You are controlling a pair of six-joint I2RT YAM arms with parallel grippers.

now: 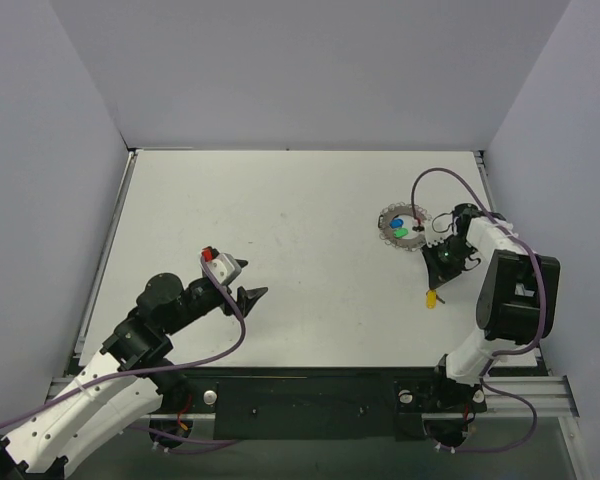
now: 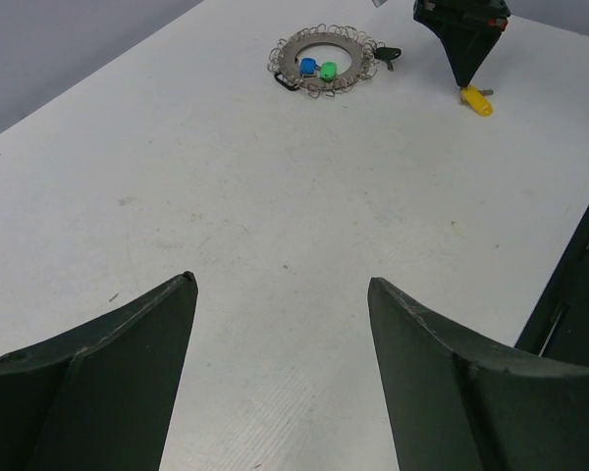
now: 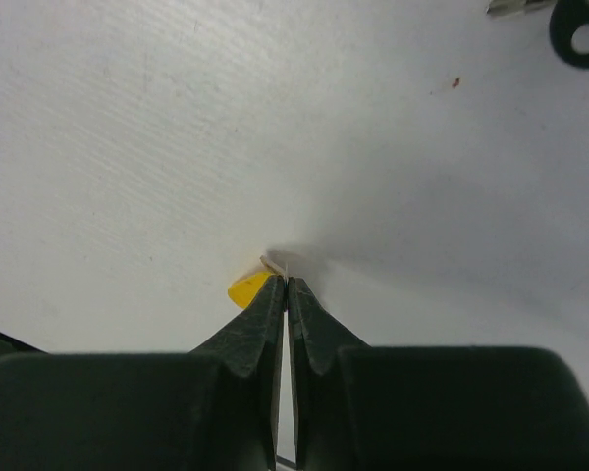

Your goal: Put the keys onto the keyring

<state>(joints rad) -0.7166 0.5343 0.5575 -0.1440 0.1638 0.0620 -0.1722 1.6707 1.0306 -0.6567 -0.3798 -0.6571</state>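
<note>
The keyring (image 1: 384, 222) lies flat at the right of the white table, with the blue key (image 1: 396, 222) and the green key (image 1: 403, 232) inside its loop. It also shows far off in the left wrist view (image 2: 324, 39). The yellow key (image 1: 431, 298) lies nearer the table's front. My right gripper (image 3: 288, 283) points down at it and is shut on the metal blade of the yellow key (image 3: 247, 288), right at the table surface. My left gripper (image 2: 280, 282) is open and empty over bare table, left of centre.
A black key lies against the keyring's right side and shows at the top right of the right wrist view (image 3: 579, 29). Grey walls close in the table on three sides. The right arm's purple cable (image 1: 450, 172) loops above the keyring.
</note>
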